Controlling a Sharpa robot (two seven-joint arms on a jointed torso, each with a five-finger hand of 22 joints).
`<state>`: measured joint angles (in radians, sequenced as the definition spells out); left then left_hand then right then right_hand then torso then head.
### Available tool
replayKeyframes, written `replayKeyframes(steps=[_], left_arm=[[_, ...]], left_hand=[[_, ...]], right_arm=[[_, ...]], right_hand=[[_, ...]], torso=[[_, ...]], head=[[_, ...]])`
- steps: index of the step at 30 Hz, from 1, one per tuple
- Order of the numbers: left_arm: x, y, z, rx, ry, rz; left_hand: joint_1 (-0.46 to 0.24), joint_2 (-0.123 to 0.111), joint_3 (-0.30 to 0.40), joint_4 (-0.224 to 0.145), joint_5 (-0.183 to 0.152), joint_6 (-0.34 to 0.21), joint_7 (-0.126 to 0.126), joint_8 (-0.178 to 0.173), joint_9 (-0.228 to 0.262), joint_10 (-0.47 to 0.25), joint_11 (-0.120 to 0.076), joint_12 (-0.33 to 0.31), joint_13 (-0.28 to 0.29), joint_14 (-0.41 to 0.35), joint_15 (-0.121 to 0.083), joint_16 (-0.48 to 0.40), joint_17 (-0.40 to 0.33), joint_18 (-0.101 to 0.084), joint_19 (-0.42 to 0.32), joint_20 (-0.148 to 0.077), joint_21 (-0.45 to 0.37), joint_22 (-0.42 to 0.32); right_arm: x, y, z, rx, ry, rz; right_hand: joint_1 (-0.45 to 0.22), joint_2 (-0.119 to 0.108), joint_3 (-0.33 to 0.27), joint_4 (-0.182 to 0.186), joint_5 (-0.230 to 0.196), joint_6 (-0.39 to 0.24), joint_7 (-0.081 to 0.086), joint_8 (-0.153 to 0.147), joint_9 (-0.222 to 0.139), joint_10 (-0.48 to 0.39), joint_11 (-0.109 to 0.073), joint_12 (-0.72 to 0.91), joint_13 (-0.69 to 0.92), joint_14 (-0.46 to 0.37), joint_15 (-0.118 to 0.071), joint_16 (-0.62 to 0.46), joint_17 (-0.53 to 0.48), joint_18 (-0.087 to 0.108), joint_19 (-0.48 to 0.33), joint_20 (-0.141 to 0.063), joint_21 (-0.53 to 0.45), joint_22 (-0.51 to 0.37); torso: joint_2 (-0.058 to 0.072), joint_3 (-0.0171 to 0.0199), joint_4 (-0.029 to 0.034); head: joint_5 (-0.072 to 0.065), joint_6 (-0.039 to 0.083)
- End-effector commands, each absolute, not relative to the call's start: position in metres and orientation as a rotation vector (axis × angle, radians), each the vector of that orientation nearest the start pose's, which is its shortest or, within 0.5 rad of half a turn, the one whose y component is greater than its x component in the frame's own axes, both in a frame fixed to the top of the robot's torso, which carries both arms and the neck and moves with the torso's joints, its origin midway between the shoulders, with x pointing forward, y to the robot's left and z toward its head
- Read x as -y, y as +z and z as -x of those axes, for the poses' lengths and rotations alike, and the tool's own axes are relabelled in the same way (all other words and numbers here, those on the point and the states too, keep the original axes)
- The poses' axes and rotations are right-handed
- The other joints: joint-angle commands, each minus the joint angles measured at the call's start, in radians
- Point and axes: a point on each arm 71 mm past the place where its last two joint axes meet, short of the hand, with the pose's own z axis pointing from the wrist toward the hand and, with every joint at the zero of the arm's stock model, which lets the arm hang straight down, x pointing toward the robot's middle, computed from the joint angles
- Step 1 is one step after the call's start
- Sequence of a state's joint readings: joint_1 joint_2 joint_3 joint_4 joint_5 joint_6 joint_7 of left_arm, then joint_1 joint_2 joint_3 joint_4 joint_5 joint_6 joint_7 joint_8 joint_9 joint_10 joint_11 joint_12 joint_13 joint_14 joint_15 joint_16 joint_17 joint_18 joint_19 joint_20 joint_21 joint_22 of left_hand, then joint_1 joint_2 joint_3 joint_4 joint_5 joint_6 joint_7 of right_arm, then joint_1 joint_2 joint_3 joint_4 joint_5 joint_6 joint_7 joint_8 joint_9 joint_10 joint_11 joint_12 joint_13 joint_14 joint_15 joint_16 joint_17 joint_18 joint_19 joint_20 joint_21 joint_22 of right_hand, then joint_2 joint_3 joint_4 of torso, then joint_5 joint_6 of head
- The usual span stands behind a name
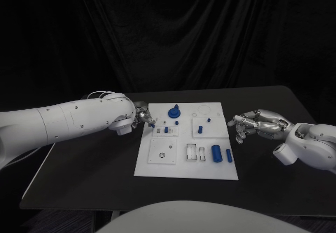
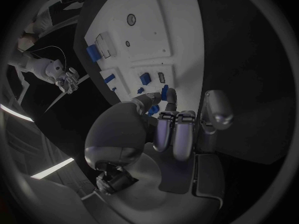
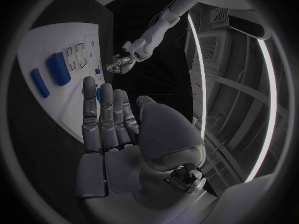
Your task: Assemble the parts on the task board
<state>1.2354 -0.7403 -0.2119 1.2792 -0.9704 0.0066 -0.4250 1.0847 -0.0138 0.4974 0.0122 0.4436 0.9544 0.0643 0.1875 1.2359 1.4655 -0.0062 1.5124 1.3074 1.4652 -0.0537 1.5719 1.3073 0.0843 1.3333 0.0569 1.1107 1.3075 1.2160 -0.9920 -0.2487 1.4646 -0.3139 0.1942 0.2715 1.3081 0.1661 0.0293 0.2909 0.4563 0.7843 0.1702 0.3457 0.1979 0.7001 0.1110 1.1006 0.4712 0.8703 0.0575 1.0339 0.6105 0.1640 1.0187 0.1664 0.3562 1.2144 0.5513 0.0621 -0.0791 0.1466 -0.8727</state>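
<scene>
A: White plastic is what the task board (image 1: 162,167) is made of, and it is lying in the middle of the black table (image 1: 91,179). A small blue part (image 2: 164,92) is being pinched by the left hand (image 1: 143,116) at the board's left edge, near the far corner.

B: So a placing step is being judged as in hand?

A: Yes. The held part is being carried just above the board, beside the blue round part (image 1: 174,114) standing upright there. A seat is next being called for, with the part lowered straight; which recess is meant cannot be told.

B: And the right hand (image 1: 253,124)?

A: It is being held part open, fingers close together and loosely curled, nothing in it, just beside the board's right edge. Two blue cylinders (image 1: 217,153) are lying near that side of the board.

B: Is room being left?

A: Bare table is being left on both sides and in front. The board's left edge is being crowded by the left hand, so a nudge of the board is being risked.
</scene>
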Motion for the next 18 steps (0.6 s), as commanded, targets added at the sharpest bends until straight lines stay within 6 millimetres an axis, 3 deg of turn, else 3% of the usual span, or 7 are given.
replayKeyframes(steps=[1, 18], left_arm=[[-0.2434, -0.2717, -0.5017, -2.277, -0.350, 0.371], [-0.2339, -0.2778, -0.5038, -2.309, -0.378, 0.334]], left_hand=[[-0.004, 0.005, 0.011, -0.006, -0.005, 0.012, -0.009, 0.002, 0.000, 0.051, -0.005, -0.002, 0.223, 0.106, -0.005, -0.001, 0.263, 0.017, -0.003, -0.002, -0.002, 0.128], [-0.007, 0.009, 0.018, -0.003, -0.006, 0.009, -0.008, 0.000, -0.001, 0.048, -0.004, -0.005, 0.221, 0.106, -0.005, -0.001, 0.263, 0.018, -0.007, -0.002, -0.010, 0.126]], right_arm=[[0.2758, -0.2553, -0.4424, -2.068, 1.482, -0.828], [0.2752, -0.2553, -0.4415, -2.075, 1.488, -0.827]], right_hand=[[-0.002, 0.008, -0.004, 0.003, -0.003, -0.006, 0.000, 0.005, 0.001, -0.007, -0.001, 0.005, 0.000, -0.002, 0.004, 0.004, -0.001, 0.016, -0.002, 0.002, 0.005, 0.002], [-0.002, 0.008, -0.004, 0.003, -0.003, -0.006, 0.000, 0.006, 0.001, -0.008, 0.000, 0.005, -0.001, -0.002, 0.004, 0.004, -0.001, 0.016, -0.002, 0.002, 0.005, 0.002]], torso=[[0.002, -0.0011, 0.0024], [0.003, -0.0012, -0.0003]], head=[[-0.001, 0.000], [0.005, 0.000]])
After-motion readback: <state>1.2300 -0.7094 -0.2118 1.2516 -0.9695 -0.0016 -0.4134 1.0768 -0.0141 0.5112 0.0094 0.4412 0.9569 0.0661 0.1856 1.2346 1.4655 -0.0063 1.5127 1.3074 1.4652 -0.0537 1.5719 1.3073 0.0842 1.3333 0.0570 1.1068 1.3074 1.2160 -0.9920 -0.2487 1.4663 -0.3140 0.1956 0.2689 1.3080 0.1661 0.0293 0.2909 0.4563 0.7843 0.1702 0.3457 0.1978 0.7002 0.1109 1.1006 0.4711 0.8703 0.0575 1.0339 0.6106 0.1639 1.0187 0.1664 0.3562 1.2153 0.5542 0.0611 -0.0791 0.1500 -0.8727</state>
